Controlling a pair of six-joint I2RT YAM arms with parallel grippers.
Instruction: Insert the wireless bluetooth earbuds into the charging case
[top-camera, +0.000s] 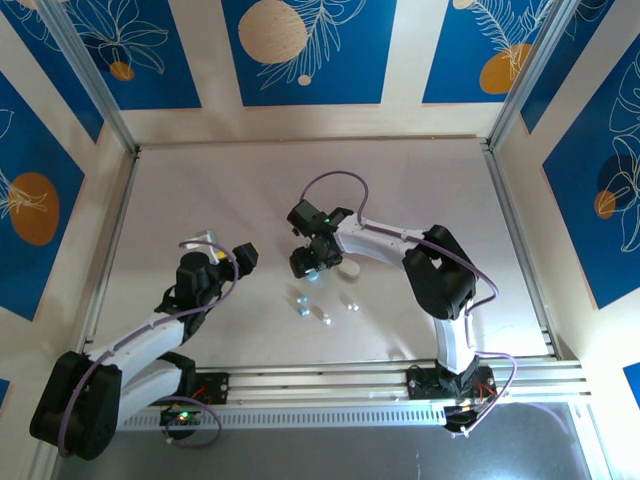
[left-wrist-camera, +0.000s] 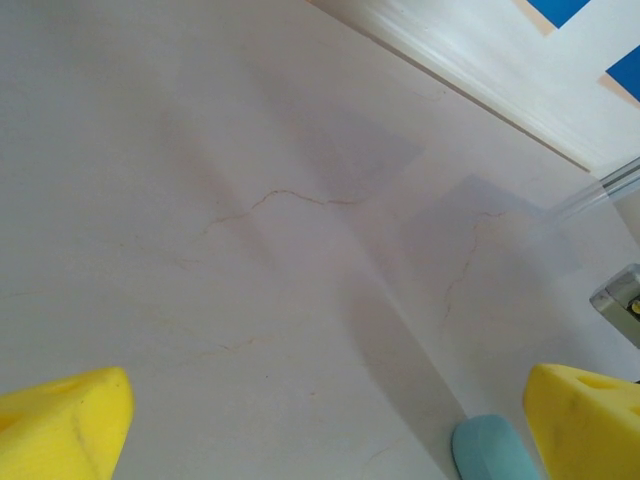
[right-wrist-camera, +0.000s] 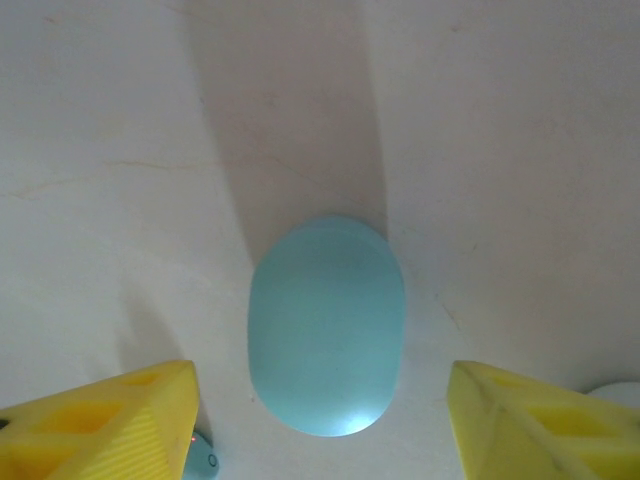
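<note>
A: Seen from above, what is the setting?

B: A pale, faintly veined table (top-camera: 200, 190), matt and flat. It is boxed in by cream walls (top-camera: 405, 60) carrying blue panels with white leaves and orange discs. A metal frame (top-camera: 97, 90) runs up the corners.

A: And the buds?

B: Four tiny glossy buds (top-camera: 304, 310) lie loose on the table, just on the near side of the right gripper (top-camera: 313, 265). That gripper hangs over the blue case (top-camera: 316, 278), and a white case (top-camera: 347, 268) sits just beside it to the right. The left gripper (top-camera: 243, 258) is well apart from the buds, off to the left.

A: What does the left wrist show?

B: Bare table with thin brownish veins, and a white wall base across the top right corner. The left gripper (left-wrist-camera: 320, 425) has its yellow fingers (left-wrist-camera: 60, 420) spread wide with nothing between them. One rounded end of the blue case (left-wrist-camera: 490, 452) shows at the bottom edge, close to one finger.

A: And the right wrist?

B: The same smooth surface, shadowed above the blue case (right-wrist-camera: 326, 325). The case is a closed, satiny oval with a soft shine at its near end. The right gripper (right-wrist-camera: 320, 400) is parted, with yellow wedge fingers (right-wrist-camera: 100, 420) on either side of the case and bare table between each finger and the case. One pale-blue bud (right-wrist-camera: 206, 461) peeks in at the bottom edge, right beside a finger. A sliver of the white case (right-wrist-camera: 622, 393) shows at the right edge.
</note>
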